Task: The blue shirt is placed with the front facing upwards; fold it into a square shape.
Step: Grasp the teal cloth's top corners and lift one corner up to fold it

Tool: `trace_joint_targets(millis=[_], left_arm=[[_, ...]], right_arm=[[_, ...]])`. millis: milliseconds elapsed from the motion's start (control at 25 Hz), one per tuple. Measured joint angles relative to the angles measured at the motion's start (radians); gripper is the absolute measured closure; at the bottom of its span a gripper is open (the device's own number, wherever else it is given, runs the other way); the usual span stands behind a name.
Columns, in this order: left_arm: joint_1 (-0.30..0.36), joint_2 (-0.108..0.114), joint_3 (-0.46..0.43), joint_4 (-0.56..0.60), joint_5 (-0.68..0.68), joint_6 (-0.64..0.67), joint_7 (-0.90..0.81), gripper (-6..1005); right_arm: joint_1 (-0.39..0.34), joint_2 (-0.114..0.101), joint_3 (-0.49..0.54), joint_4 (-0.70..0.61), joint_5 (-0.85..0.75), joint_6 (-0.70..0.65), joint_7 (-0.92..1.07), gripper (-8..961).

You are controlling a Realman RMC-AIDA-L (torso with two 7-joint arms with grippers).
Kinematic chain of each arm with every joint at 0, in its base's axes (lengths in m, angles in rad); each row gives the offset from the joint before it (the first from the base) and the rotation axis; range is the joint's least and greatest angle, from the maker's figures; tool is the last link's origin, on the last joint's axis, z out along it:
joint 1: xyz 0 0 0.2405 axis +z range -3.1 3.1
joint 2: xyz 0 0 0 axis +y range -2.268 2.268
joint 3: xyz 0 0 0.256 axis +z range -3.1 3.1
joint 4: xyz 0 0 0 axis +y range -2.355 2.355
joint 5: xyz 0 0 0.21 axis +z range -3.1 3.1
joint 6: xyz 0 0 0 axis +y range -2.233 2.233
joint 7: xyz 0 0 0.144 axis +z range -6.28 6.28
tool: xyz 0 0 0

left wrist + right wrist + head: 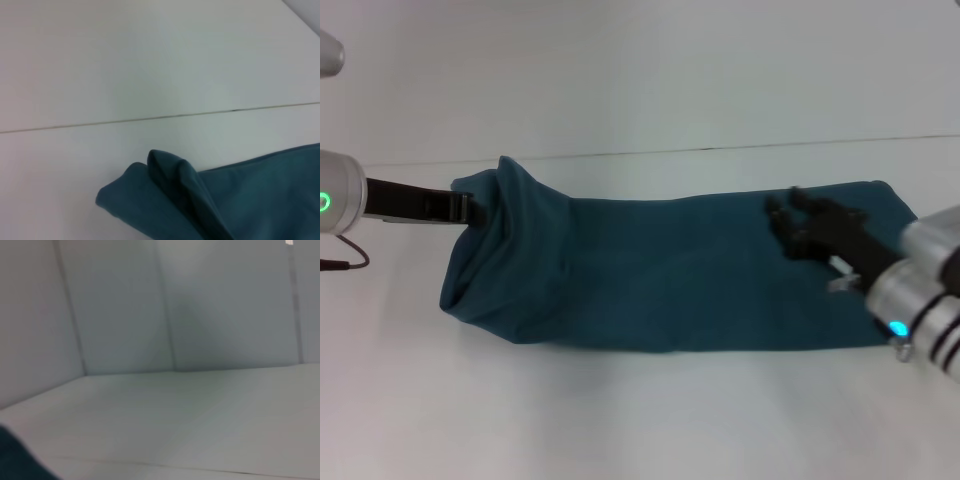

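Shirt (660, 275) lies as a long folded band across the white table (620, 420), left end bunched and lifted. Left gripper (468, 208) pinches that raised end. Right gripper (800, 222) sits over the right end, fingers spread, holding nothing.

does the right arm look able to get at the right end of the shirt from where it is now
Probably yes. The right gripper already hangs over the blue shirt near its right end, with nothing between them; the left gripper is at the far, bunched end.
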Motion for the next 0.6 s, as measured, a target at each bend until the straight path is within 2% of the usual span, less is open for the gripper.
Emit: trace_joint_targets(millis=[40, 240, 440, 600], left_arm=[[0.000, 0.000, 0.000, 0.000, 0.000, 0.003, 0.000, 992], [-0.001, -0.001, 0.003, 0.001, -0.015, 0.015, 0.000, 992], [0.010, -0.001, 0.018, 0.032, -0.065, 0.031, 0.000, 992], [0.012, -0.002, 0.024, 0.054, -0.081, 0.051, -0.004, 992]], right_arm=[[0.018, 0.001, 0.000, 0.021, 0.001, 0.005, -0.032, 500], [0.128, 0.008, -0.001, 0.124, -0.005, 0.073, -0.046, 719], [0.268, 0.011, -0.007, 0.209, -0.019, 0.267, -0.045, 821], [0.311, 0.019, 0.015, 0.238, -0.076, 0.300, -0.043, 902]])
